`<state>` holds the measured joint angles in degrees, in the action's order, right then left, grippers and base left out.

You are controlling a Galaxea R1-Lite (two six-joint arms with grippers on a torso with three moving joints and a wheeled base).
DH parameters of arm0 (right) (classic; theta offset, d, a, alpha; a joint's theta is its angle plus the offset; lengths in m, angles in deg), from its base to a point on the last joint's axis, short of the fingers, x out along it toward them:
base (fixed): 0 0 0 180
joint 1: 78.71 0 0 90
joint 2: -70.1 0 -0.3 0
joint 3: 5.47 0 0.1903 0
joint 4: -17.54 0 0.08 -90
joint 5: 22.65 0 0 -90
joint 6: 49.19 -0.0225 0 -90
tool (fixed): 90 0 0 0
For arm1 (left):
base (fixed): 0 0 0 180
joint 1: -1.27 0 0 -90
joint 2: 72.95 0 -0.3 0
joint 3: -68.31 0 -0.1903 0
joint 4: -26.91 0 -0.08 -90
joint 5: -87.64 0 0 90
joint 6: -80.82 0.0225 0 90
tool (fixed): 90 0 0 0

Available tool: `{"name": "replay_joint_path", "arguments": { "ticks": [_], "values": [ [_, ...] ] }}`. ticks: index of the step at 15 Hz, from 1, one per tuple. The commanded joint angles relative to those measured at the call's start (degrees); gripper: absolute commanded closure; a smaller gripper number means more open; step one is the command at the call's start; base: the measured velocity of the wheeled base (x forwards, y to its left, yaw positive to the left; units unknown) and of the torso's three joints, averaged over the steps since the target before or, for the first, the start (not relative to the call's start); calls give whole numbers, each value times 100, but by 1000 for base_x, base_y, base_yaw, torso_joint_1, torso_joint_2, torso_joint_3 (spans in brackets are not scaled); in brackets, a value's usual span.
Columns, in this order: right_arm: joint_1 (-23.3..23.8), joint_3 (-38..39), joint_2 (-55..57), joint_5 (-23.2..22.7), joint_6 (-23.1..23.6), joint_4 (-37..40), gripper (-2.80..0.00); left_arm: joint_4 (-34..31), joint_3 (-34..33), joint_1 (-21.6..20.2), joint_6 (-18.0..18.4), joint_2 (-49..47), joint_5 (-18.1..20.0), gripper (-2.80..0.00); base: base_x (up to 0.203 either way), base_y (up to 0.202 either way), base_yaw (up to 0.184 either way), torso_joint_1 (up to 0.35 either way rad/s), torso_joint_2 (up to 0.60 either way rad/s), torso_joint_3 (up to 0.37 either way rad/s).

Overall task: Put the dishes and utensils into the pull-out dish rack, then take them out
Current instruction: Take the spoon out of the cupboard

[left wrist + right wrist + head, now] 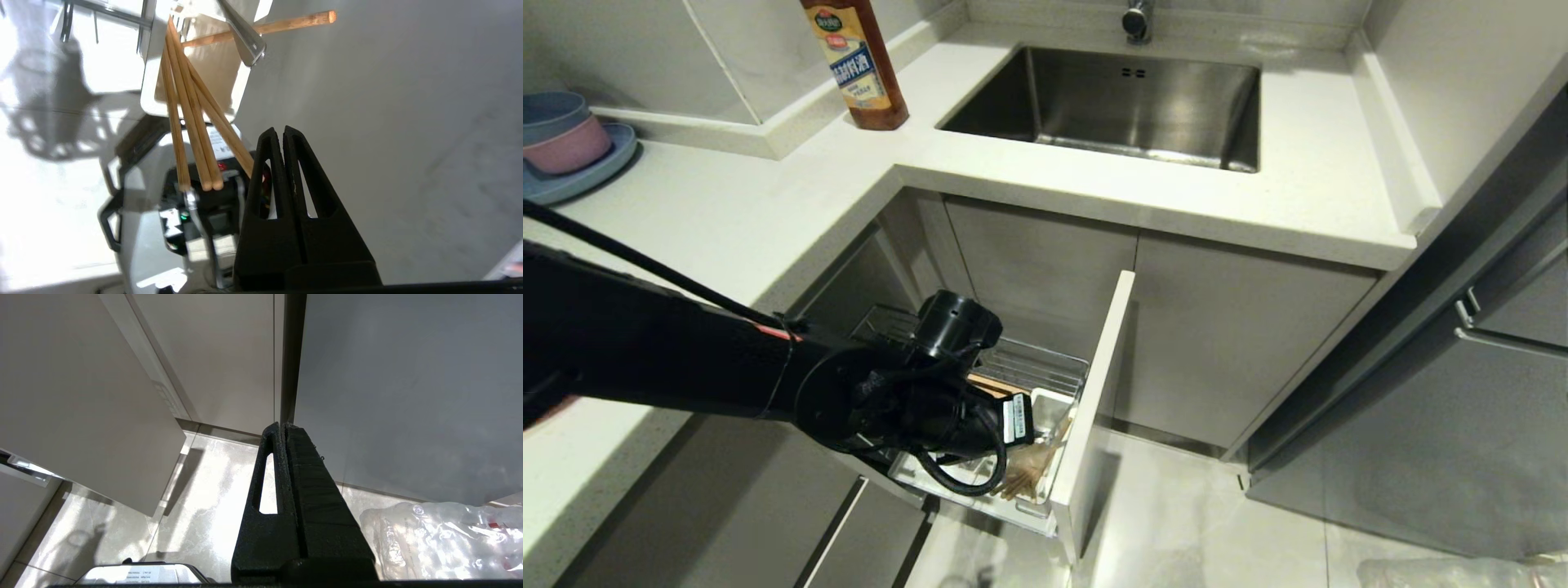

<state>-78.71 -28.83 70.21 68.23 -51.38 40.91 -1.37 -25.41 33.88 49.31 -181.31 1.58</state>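
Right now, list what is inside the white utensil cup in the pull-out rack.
The white utensil cup holds several light-wood chopsticks leaning out, plus a metal handle, probably the spoon's. The cup's bottom and their lower ends are hidden. In the head view the left arm covers much of it.

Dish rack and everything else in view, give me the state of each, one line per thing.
Dish rack: pulled out.
Chopsticks: standing tilted in the utensil cup.
Spoon: in the cup, leaning.
Left gripper: shut, empty, beside the chopsticks.
Right gripper: shut, empty, well above the floor.
Sink: empty.
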Motion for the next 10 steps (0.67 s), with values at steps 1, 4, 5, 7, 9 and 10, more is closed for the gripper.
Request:
{"name": "replay_joint_path", "arguments": {
  "ticks": [1,4,5,7,9,10],
  "values": [
    [0,9,-2,0,0,0,0,22,-87,23,202,-114,8,0,0,0,0,0,0,0],
    [0,11,-2,3,0,6,0,246,-342,44,897,-102,2,0,0,0,0,0,0,0],
    [0,18,-2,0,0,9,0,354,-431,43,987,-98,2,0,0,0,0,0,0,0],
    [0,11,-2,3,0,3,0,525,-473,43,1015,-98,-7,0,0,0,0,0,0,0],
    [0,12,-2,0,0,0,0,543,-456,36,1088,-139,-7,0,0,0,0,0,0,0],
    [0,10,-2,0,0,0,0,553,-439,34,1183,-159,-15,0,0,0,0,0,0,0]
  ]
}}
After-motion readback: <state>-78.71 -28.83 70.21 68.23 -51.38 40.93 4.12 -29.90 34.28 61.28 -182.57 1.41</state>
